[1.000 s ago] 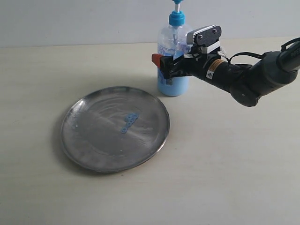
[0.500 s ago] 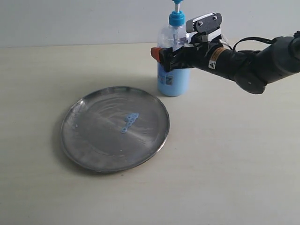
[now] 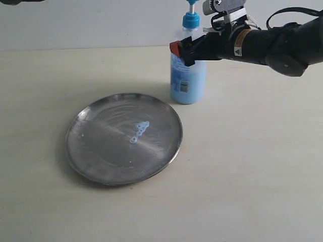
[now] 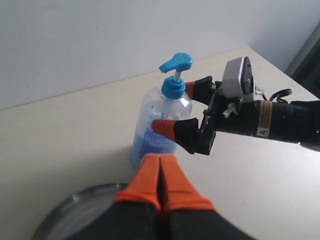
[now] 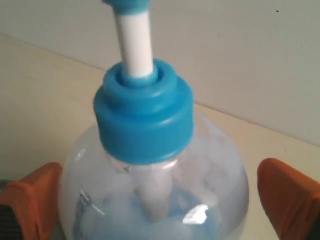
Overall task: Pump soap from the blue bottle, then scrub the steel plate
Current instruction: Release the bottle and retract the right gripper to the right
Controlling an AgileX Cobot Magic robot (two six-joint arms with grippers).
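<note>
The blue bottle (image 3: 187,83) stands upright on the tabletop (image 3: 252,166), at the far side of the exterior view, just past the far-right rim of the steel plate (image 3: 96,148) and not touching it. Its lower body is filled with pale blue soap (image 3: 194,93) behind a blue-white label (image 3: 181,86), while the shoulder under the blue collar (image 5: 143,120) is clear and misted. The white stem rises out of the collar, and the pump head (image 4: 176,62) sits high above it.

The steel plate lies flat nearer the camera, and it is shiny with faint swirled streaks. It carries only a small smear of light blue drops (image 3: 139,131) near its middle.

My right end effector (image 3: 182,47) reaches in from the right at the height of the bottle's shoulder, with its jaws spread wide and one orange-tipped finger on each side of the bottle. In my right wrist view the bottle (image 5: 150,200) fills the space between the two pads (image 5: 287,197). This pad stands a little clear of the plastic. I cannot tell whether the opposite one touches. It holds nothing.

My left end effector (image 4: 160,165) hangs high up, off to the left of the plate (image 4: 65,212), with its orange fingers pressed together and nothing between them. It points toward the bottle (image 4: 150,117) and is well apart from it.
</note>
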